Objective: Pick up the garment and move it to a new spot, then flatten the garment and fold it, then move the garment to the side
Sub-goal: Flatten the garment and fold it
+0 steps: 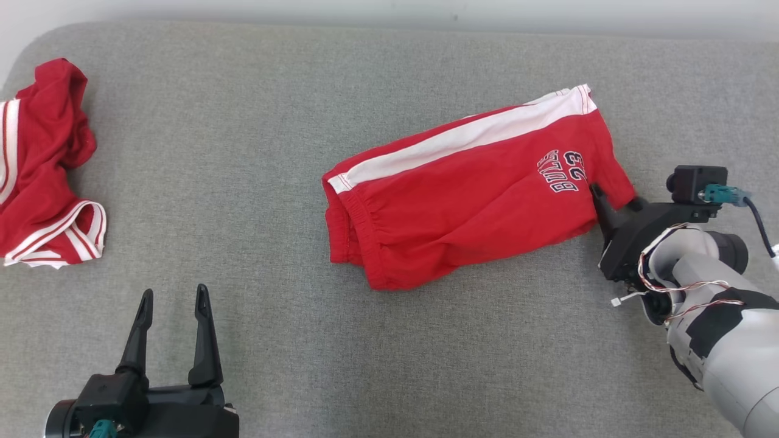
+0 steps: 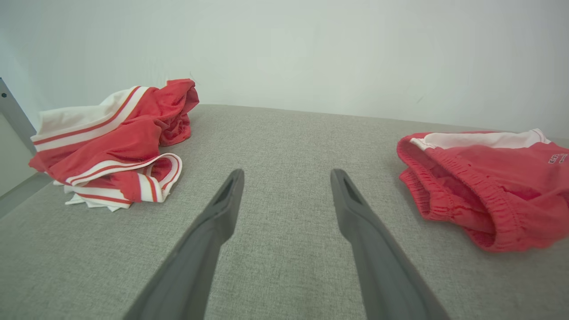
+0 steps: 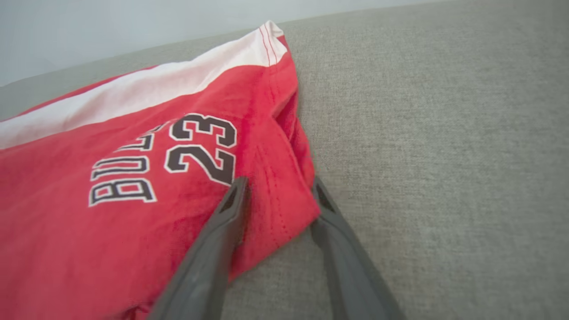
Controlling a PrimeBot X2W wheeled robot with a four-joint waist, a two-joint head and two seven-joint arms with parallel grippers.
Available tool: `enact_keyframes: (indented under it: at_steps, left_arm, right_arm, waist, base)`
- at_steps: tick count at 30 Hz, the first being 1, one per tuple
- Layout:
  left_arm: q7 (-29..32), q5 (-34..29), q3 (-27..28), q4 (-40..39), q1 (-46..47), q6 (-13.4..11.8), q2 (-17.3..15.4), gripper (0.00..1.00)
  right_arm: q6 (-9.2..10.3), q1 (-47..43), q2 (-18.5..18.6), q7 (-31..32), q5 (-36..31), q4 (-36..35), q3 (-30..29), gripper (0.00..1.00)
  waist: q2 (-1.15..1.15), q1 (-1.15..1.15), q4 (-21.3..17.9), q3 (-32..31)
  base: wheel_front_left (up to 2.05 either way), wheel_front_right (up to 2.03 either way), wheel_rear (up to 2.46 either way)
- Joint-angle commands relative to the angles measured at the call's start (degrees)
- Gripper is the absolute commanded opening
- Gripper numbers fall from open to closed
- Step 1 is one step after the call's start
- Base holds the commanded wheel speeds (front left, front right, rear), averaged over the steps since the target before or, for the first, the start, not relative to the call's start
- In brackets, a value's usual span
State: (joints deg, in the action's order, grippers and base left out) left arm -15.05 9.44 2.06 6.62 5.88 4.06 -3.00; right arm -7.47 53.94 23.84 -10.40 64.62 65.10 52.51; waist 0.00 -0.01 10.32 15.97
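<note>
The garment is a pair of red shorts (image 1: 475,182) with a white side stripe and a "BULLS 23" print. It lies folded on the grey padded surface (image 1: 243,340), right of centre. My right gripper (image 1: 614,194) is at the shorts' right hem corner (image 3: 284,209), open, one finger over the cloth and the other beside its edge. In the left wrist view the elastic waistband (image 2: 489,209) faces the camera. My left gripper (image 1: 173,291) stands open over bare surface at the lower left, well apart from the shorts.
A second red garment with white and red trim (image 1: 42,164) lies crumpled at the left edge, also seen as a heap (image 2: 115,138) in the left wrist view. A pale wall (image 2: 311,44) runs behind the surface's far edge.
</note>
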Motion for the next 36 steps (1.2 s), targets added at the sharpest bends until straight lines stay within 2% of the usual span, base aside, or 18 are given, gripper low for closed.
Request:
enact_keyframes:
  at_steps: [1, 8, 16, 23, 28, 31, 32, 33, 34, 36]
  left_arm:
    - [-0.19, 0.34, 0.04, 0.22, -0.43, -0.08, 0.15, 1.0]
    - [-0.19, 0.66, -0.39, 2.07, -1.85, -0.43, 0.15, 1.0]
    - [-0.19, 0.13, 0.43, 3.11, -5.11, -0.25, 0.15, 1.0]
    - [-0.19, -0.29, 0.85, 3.14, -6.82, -0.14, 0.13, 1.0]
    - [-0.19, -0.53, 0.42, 3.35, -7.66, 0.11, 0.13, 1.0]
    - [-0.19, -0.53, 0.35, 3.32, -8.26, 0.12, 0.14, 1.0]
    - [-0.19, -0.38, 0.38, 3.28, -8.51, 0.03, 0.15, 1.0]
    - [-0.19, -0.4, 0.27, 3.29, -8.45, 0.03, 0.14, 1.0]
    - [-0.19, -0.48, 0.26, 3.3, -8.48, 0.01, 0.14, 1.0]
    - [-0.19, -0.62, 0.28, 3.45, -8.69, 0.0, 0.14, 1.0]
  right_arm:
    - [-0.07, -0.89, -0.57, 0.32, 0.54, -0.1, 0.33, 0.0]
    - [-0.07, -1.74, -0.55, -0.86, 2.58, -1.75, 0.39, 0.0]
    - [-0.07, -5.38, 2.23, -4.02, 4.05, -7.64, 0.18, 0.0]
    - [-0.07, -11.49, 4.93, -4.75, 6.59, -12.48, -1.79, 0.0]
    - [-0.07, -19.25, 7.38, -4.82, 9.58, -16.69, -4.37, 0.0]
    - [-0.07, -23.89, 7.62, -4.74, 10.43, -18.87, -5.38, 0.0]
    - [-0.07, -25.28, 7.73, -4.75, 10.43, -19.36, -6.71, 0.38]
    - [-0.07, -25.79, 7.8, -4.75, 9.56, -19.12, -7.23, 0.82]
    - [-0.07, -26.02, 7.84, -4.75, 8.11, -18.75, -7.41, 1.0]
    - [-0.07, -25.73, 7.53, -4.74, 5.41, -18.28, -8.35, 1.0]
  waist:
    - [0.0, 0.01, 0.06, -0.26]
    - [0.0, 0.01, -0.97, -2.96]
    - [0.0, 0.01, -3.76, -7.24]
    - [0.0, 0.01, -5.5, -9.51]
    - [0.0, 0.01, -6.09, -10.95]
    - [0.0, 0.01, -6.44, -11.3]
    - [0.0, 0.01, -7.0, -11.34]
    - [0.0, 0.01, -7.2, -11.35]
    - [0.0, 0.01, -7.45, -11.44]
    - [0.0, 0.01, -7.75, -11.66]
  base:
    - [0.0, 0.0, 0.0]
    - [0.0, 0.0, 0.0]
    - [0.0, 0.0, 0.0]
    - [0.0, 0.0, 0.0]
    - [0.0, 0.0, 0.0]
    - [0.0, 0.0, 0.0]
    - [0.0, 0.0, 0.0]
    - [0.0, 0.0, 0.0]
    - [0.0, 0.0, 0.0]
    - [0.0, 0.0, 0.0]
